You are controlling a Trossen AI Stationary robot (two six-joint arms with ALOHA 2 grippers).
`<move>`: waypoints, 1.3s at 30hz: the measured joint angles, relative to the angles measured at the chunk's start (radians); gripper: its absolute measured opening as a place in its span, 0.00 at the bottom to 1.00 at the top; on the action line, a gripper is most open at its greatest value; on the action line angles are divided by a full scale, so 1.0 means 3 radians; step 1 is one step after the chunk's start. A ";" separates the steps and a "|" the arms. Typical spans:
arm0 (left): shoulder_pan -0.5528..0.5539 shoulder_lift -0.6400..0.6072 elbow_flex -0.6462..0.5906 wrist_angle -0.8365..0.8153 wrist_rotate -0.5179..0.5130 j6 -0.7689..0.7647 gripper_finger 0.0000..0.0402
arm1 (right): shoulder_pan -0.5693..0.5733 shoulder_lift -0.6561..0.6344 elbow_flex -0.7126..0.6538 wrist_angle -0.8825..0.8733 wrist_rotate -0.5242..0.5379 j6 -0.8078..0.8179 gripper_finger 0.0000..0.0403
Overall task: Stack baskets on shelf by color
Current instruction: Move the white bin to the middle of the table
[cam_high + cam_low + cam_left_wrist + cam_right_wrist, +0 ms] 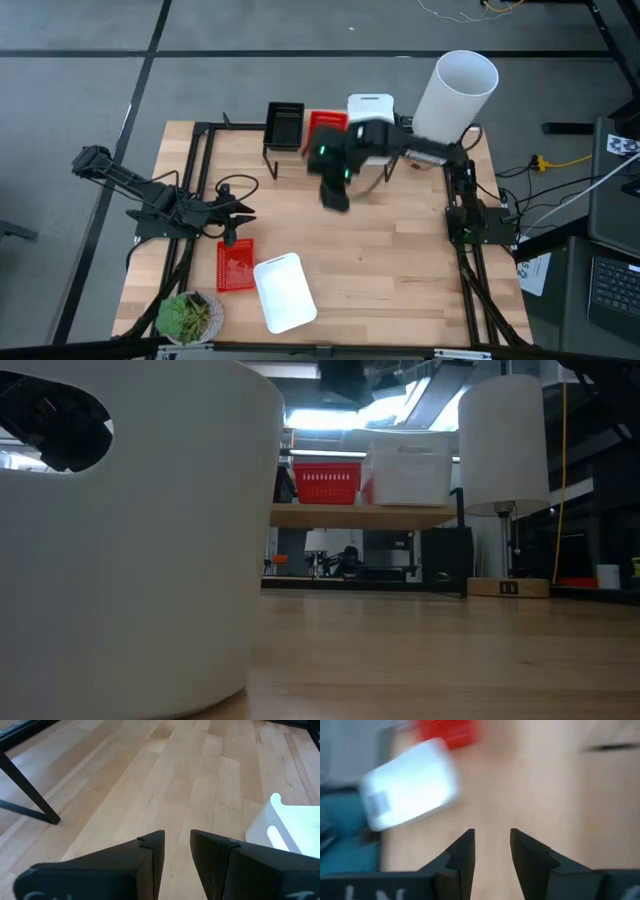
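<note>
1. A white basket (285,292) and a red basket (236,264) lie on the near table (400,270).
2. The left gripper (236,222) hovers above them, fingers slightly parted, empty.
3. The right gripper (335,195), slightly parted and empty, hangs mid-table.
4. The shelf (365,516) holds black, red and white baskets.

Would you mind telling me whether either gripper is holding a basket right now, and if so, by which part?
Neither holds anything: the left gripper and the right gripper each show bare tabletop between parted fingers.

The tabletop (390,260) is smooth light wood. The white basket (284,292) looks like smooth plastic. The fingers (150,865) look dull black.
</note>
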 joint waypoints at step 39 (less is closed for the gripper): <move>0.0273 0.4468 0.3090 -0.0572 0.2357 -0.0183 0.21 | 0.1352 -0.2402 -0.2632 0.0133 0.1964 0.1244 0.30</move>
